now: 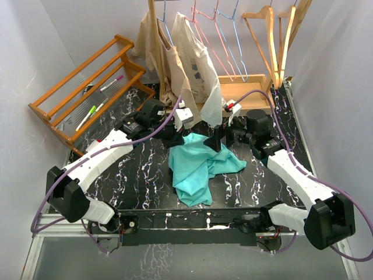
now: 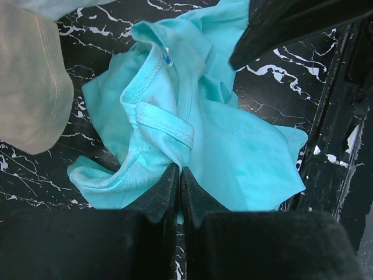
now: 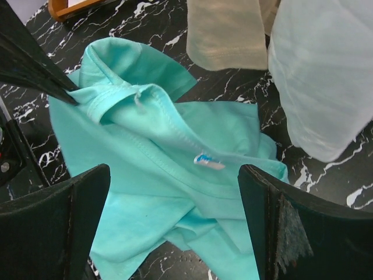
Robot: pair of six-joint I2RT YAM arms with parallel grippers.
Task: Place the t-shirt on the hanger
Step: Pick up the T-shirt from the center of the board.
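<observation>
The t-shirt (image 1: 198,169) hangs crumpled from the left gripper over the middle of the table (image 1: 140,175), just beyond the arm bases, its collar bunched toward the far side; the left gripper (image 2: 179,175) is pinched tight on a fold of it beside the neckband, its fingers meeting with cloth between the tips; the right gripper (image 3: 172,175) hangs over the collar with its jaws spread wide, holding nothing, the label in the neck lying between its fingers. Just behind both, two beige shirts (image 1: 192,64) hang low, their hems close above the grippers; farther back, wire hangers (image 1: 224,35) dangle from the rail, and the wooden hanger (image 1: 270,41) hangs at the far right, well apart from the t-shirt. The left pinch looks shallow, so a further lift could pull the cloth free; if the right jaws close on both layers of the collar, the neck would be held flat and the hanger could not enter; a rising arm could also catch a beige hem.
</observation>
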